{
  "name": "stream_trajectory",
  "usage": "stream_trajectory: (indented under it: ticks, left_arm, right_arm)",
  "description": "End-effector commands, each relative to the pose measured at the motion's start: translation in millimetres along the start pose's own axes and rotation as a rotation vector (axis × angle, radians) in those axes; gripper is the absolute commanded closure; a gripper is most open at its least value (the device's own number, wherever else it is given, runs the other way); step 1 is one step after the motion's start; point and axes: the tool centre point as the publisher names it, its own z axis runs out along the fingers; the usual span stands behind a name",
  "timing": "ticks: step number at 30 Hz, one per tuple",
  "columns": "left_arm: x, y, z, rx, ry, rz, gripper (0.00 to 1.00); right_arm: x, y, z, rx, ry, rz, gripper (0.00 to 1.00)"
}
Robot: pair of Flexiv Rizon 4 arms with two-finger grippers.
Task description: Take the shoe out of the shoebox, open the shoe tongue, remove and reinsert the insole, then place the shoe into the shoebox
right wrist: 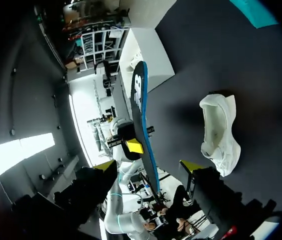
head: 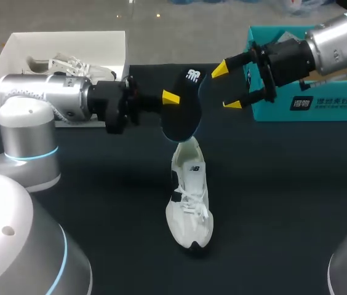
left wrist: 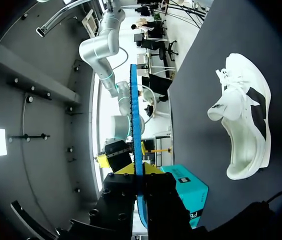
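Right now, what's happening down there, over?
Left gripper shut on insole, held above shoe. Right gripper open beside insole. Shoe on table, out of shoebox. Nothing between insole and shoe.

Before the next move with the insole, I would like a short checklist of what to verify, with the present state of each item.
1. Left jaws shut on the insole, which is held in the air: ok.
2. Right jaws open and close beside the insole: ok.
3. Right jaws clear of the insole, not touching it: cannot tell.
4. Shoe upright on its sole on the table, free of both arms: ok.
5. Shoe's opening with nothing inside, seen in the right wrist view: ok.
6. Tongue pulled back far enough: cannot tell.
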Motion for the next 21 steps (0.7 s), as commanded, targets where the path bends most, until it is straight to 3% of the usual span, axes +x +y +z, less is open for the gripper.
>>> stream_trajectory:
  ticks: [1, 13, 16, 21]
  left_arm:
    - [1.3, -1, -7, -0.007, -0.005, -0.002, 1.0]
    - [-1.7, 3, -13, -0.006, -0.013, -0.021, 1.0]
    - [1.5, 5, -14, -0.014, 0.005, -0.024, 1.0]
    - [3.4, 8, -15, -0.015, 0.022, -0.028, 1.0]
  right_arm:
    - [-6.6, -35.6, -23, -0.121, -0.021, -0.117, 0.0]
    - [-6.6, -35.6, -23, -0.121, -0.021, -0.117, 0.0]
    - [-13.3, -37.1, -18, -0.145, -0.25, -0.329, 0.0]
    - [-39.2, -42.6, -33, -0.104, -0.427, -0.494, 0.0]
